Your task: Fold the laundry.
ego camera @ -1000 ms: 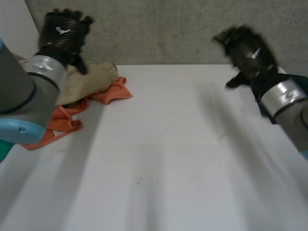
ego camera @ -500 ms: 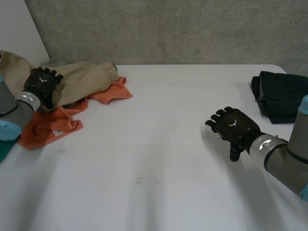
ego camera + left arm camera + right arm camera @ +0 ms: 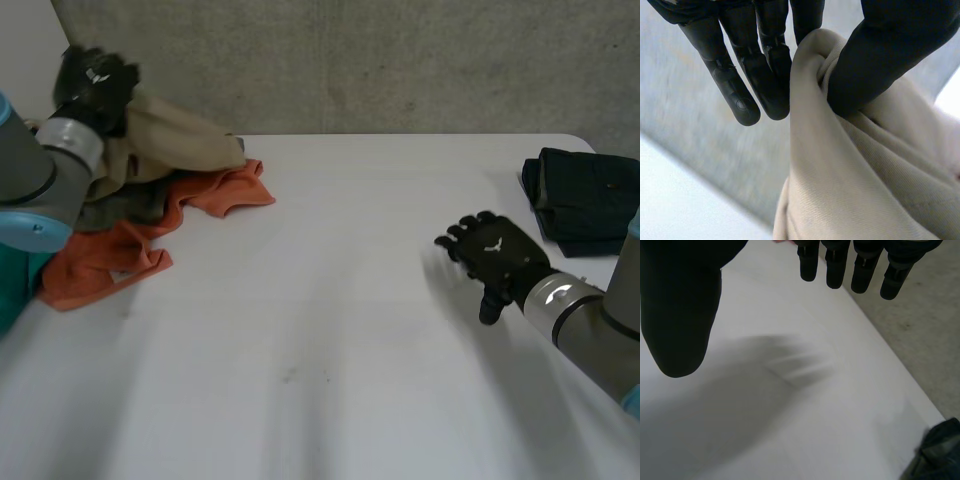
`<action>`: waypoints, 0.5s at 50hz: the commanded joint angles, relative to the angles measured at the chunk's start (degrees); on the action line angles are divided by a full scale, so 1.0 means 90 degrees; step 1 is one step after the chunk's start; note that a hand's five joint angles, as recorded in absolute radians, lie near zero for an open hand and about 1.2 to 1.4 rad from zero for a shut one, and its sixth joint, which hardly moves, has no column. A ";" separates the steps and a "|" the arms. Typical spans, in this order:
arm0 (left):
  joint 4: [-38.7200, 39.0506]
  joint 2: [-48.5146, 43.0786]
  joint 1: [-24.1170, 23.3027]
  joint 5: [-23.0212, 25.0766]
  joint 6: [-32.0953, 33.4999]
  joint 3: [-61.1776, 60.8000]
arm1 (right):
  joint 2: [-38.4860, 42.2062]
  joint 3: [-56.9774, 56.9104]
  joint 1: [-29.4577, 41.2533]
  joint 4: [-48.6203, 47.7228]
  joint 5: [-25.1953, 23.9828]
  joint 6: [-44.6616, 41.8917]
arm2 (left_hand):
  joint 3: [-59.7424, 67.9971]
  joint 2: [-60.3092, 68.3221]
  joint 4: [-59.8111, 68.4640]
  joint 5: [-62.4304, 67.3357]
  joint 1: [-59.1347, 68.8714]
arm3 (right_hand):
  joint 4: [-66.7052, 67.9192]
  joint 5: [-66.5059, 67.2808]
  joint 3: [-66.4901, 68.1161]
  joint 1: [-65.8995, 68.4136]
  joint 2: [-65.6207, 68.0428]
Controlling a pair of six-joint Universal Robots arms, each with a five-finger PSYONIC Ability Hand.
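Note:
A beige garment [image 3: 165, 140] lies bunched at the table's far left on top of an orange cloth [image 3: 110, 250]. My left hand [image 3: 93, 85] is raised above the pile and pinches a fold of the beige garment [image 3: 850, 165] between thumb and fingers [image 3: 770, 75], lifting that part off the heap. At the right of the table my right hand [image 3: 495, 255] hovers low over bare white surface, fingers [image 3: 840, 265] straight and apart from the thumb, holding nothing.
A folded dark garment [image 3: 585, 200] sits at the table's far right edge, seen also beyond my right hand as a dark garment [image 3: 937, 450]. A grey concrete wall runs behind the white table [image 3: 330, 340]. A greyish cloth [image 3: 120, 205] peeks out between beige and orange.
My left hand has closed on the beige garment and risen with it from the pile. My right hand has come down low over the table's right side.

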 commanded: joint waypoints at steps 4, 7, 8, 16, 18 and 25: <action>-0.0055 0.2129 -0.2126 0.1318 -0.1146 -0.2411 | -0.0564 -0.0308 -0.0364 -0.0344 0.0688 0.1188 | 0.1293 0.1280 0.1275 0.1422 0.1657 | -0.0307 -0.0327 -0.0273 -0.0406 -0.0269; -0.0191 0.2519 -0.2672 0.1805 -0.1312 -0.3104 | -0.0662 -0.0337 -0.0442 -0.0354 0.0688 0.1188 | 0.1293 0.1280 0.1275 0.1422 0.1657 | -0.0307 -0.0327 -0.0273 -0.0406 -0.0269; -0.0250 0.2588 -0.2790 0.1914 -0.1341 -0.3261 | -0.0671 -0.0357 -0.0462 -0.0344 0.0669 0.1198 | 0.1293 0.1280 0.1275 0.1422 0.1657 | -0.0307 -0.0327 -0.0273 -0.0406 -0.0269; -0.0895 0.2696 -0.3592 0.2609 -0.1303 -0.4093 | -0.0652 -0.0454 -0.0491 -0.0295 0.0581 0.1188 | -0.0169 -0.0182 -0.0187 -0.0039 0.0195 | -0.0307 -0.0327 -0.0273 -0.0406 -0.0269; -0.1012 0.2696 -0.3612 0.2551 -0.1303 -0.4093 | -0.0594 -0.0522 -0.0472 -0.0286 0.0581 0.1169 | -0.4155 -0.4168 -0.4173 -0.4026 -0.3792 | -0.0307 -0.0327 -0.0273 -0.0406 -0.0269; -0.1344 0.2813 -0.3261 0.2297 -0.1312 -0.4005 | -0.0437 -0.0835 -0.0432 -0.0198 0.0425 0.0925 | -0.5881 -0.5894 -0.5899 -0.5751 -0.5517 | -0.0307 -0.0327 -0.0273 -0.0406 -0.0269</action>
